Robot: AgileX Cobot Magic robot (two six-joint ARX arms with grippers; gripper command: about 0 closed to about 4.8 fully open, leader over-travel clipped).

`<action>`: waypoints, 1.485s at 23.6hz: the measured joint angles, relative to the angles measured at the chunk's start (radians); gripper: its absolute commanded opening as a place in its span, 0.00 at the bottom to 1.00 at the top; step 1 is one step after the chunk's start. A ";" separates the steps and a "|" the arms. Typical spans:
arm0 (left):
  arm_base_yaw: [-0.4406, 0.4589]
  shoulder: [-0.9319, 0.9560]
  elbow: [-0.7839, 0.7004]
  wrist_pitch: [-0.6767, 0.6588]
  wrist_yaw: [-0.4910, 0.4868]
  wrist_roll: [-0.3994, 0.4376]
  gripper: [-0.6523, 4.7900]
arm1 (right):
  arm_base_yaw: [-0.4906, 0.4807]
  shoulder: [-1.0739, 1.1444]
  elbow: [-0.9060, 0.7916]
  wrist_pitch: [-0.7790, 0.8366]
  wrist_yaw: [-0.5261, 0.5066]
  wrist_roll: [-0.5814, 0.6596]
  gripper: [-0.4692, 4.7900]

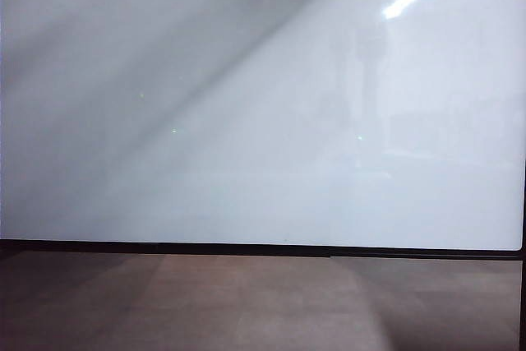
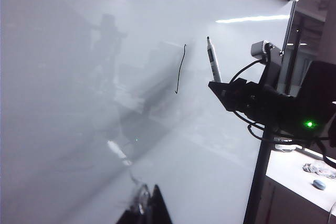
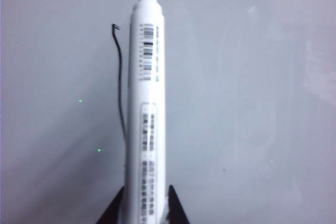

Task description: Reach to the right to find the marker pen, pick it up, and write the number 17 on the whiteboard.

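Holding the marker pen (image 3: 147, 103) upright, right gripper (image 3: 144, 203) clamps its lower barrel, tip pointing at the whiteboard (image 3: 252, 103), just beside one thin black stroke (image 3: 121, 93). Tip contact with the board: can't tell. In the left wrist view the right gripper (image 2: 223, 85) sits near the board's black frame (image 2: 260, 177). Left gripper (image 2: 149, 205) is low by the board, fingers look close together, nothing held, though barely visible
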 measured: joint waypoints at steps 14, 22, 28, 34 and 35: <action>0.000 0.001 0.000 0.002 0.000 0.000 0.11 | -0.001 0.100 0.101 -0.015 -0.003 0.004 0.08; 0.000 0.000 0.000 0.002 0.000 0.000 0.11 | -0.024 0.100 0.101 -0.037 -0.002 0.016 0.08; 0.000 0.001 0.000 0.002 0.000 0.000 0.11 | -0.089 0.096 0.101 -0.056 -0.012 0.072 0.08; 0.000 0.006 0.000 0.002 -0.001 0.000 0.11 | -0.105 0.095 0.101 -0.065 -0.037 0.076 0.08; 0.000 0.006 0.000 0.002 -0.001 0.000 0.11 | -0.105 0.095 0.101 -0.066 -0.037 0.076 0.08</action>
